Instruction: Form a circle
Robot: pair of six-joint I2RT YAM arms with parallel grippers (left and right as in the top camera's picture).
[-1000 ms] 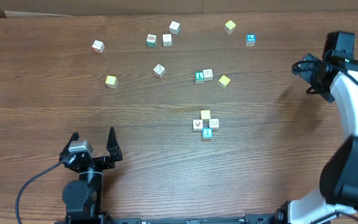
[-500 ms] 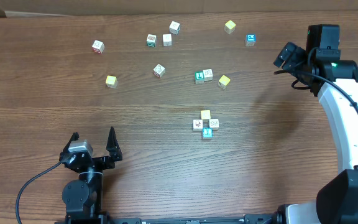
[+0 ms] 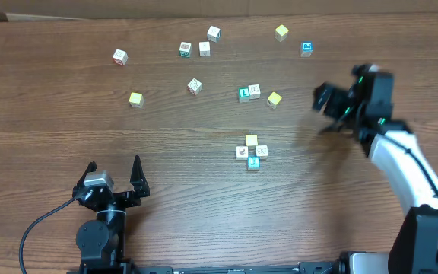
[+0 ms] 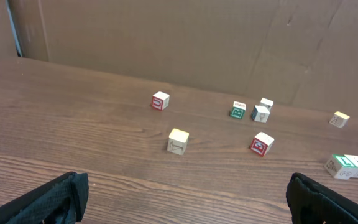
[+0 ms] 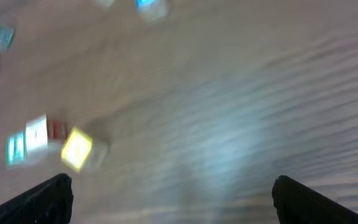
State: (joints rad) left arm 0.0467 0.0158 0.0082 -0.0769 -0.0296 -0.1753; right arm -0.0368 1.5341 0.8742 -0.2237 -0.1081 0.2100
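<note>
The right claw (image 3: 322, 101) hangs empty, jaws spread wide; the tight ring of four small toy cubes, pale yellow, white and cyan (image 3: 251, 151), lies well to its left; the left claw (image 3: 113, 173) gapes too, empty.

No text, label or number is legible. Printed marks on the scattered cubes (image 4: 261, 144) and the circle (image 3: 242, 152) are too small to read.

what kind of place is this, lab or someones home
Likely a robot lab bench: robot arms at a wood-grain table, a cardboard backdrop behind it, toy cubes scattered about.
</note>
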